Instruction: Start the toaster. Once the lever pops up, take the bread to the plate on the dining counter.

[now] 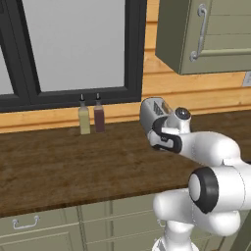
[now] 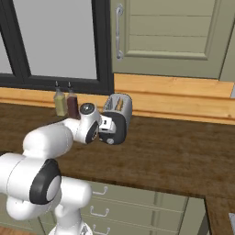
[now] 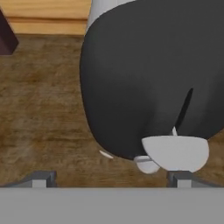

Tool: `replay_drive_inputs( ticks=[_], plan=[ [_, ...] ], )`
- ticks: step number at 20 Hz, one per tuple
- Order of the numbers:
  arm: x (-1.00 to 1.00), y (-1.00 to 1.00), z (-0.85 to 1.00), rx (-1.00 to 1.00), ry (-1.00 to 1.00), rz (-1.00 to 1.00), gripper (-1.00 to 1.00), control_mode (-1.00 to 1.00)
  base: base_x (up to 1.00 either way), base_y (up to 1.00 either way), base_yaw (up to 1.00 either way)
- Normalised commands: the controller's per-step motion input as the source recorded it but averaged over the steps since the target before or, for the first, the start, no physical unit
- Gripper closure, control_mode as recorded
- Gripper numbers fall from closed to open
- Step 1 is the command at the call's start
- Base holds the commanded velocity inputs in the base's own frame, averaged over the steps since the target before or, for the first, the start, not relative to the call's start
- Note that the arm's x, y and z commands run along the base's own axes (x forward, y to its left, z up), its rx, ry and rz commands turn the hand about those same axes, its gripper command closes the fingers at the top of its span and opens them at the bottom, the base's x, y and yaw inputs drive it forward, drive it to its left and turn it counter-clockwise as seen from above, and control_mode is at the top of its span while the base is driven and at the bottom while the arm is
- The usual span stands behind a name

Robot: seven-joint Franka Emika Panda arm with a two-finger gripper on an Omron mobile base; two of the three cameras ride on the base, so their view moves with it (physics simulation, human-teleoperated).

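**Toaster end panel right at the open fingertips, lever just ahead**

The toaster (image 2: pixel 118 114) stands on the dark wood worktop (image 2: pixel 174 151) toward its far edge, close to the wood-panelled wall, under the green wall cabinet (image 2: pixel 170 36). Its long axis runs near-to-far, angled a bit; the two slots on top face up, and the dark grey end panel (image 3: pixel 148 74) faces the near side, toward the arm. No bread slice is clearly visible in the slots from here, too small to tell.

On that panel a vertical slot (image 3: pixel 186 107) runs down to a pale lever tab (image 3: pixel 175 151) low on the panel, with a smaller pale knob (image 3: pixel 146 165) just under and left of it in the hand view.

The gripper (image 3: pixel 111 178) sits just near of the end panel, aimed along the toaster's long axis. Jaws are spread wide, nothing between them; the fingertips (image 3: pixel 41 178) straddle the bottom of the panel. The lever tab lies right of the midline, over the right fingertip.

Judgement: the start-toaster step is in hand; the next move likely needs a small shift toward that tab, then a downward press.

Two slim bottles (image 2: pixel 65 103) stand to the left of the toaster, apart from it, below the window (image 1: pixel 73 46).
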Motion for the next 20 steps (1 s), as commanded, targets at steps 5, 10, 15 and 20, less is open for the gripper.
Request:
replay_drive_inputs(
  ticks=[5,10,15,20],
  plan=[
    [0.18,0.00,-0.06,-0.01,-0.07,0.02,-1.00,-1.00,0.00,0.00,0.00],
    [0.33,0.00,-0.22,0.00,0.00,0.02,-1.00,-1.00,0.00,0.00,0.00],
    [0.23,0.00,-0.15,0.00,0.00,0.01,-1.00,-1.00,0.00,0.00,0.00],
    [-0.56,0.00,0.63,0.00,-0.13,0.00,-1.00,-1.00,0.00,0.00,0.00]
  ],
)
